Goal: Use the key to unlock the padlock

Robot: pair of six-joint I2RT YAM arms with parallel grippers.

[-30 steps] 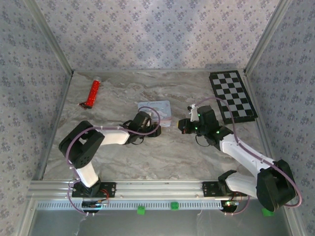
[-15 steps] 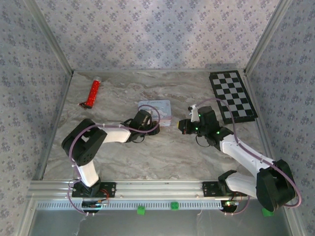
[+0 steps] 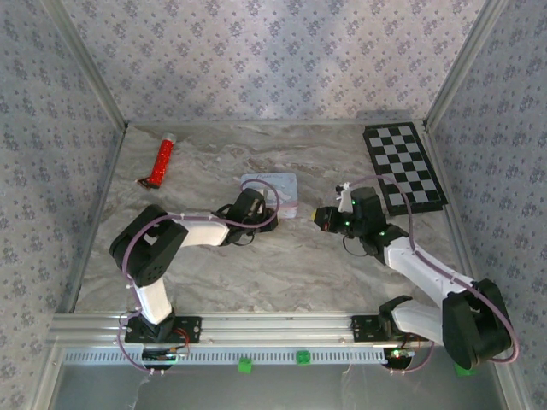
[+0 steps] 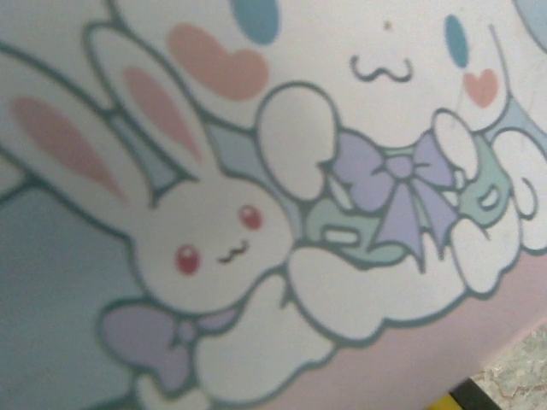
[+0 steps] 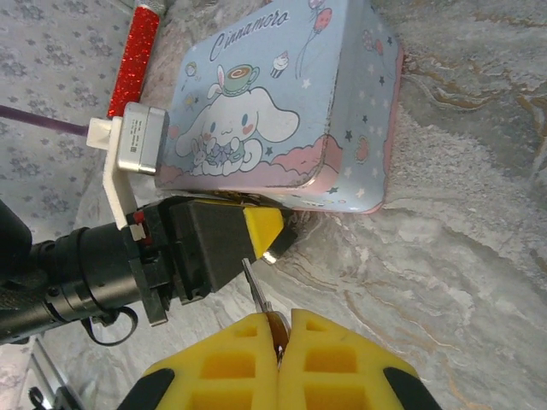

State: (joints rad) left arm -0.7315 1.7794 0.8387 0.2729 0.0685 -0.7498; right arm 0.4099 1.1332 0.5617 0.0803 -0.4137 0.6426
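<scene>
Pinching the key (image 5: 255,288) by its flat end, the right gripper (image 5: 280,330) is squeezed tight on this thin, stiff, slippery metal bit, its tip still short of the small hard padlock (image 5: 282,242), which the left gripper (image 5: 265,231) may be holding by the tin (image 5: 282,102), though that is hard to tell.

Key (image 5: 256,289): head buried between the pads of my right gripper (image 5: 279,329), bottom centre; thin blade protrudes.
Padlock (image 5: 280,243): mostly covered by my left gripper (image 5: 258,232), mid-frame.
Tin (image 4: 256,213): print blurred in left wrist view, cut off at top and left edges.
</scene>
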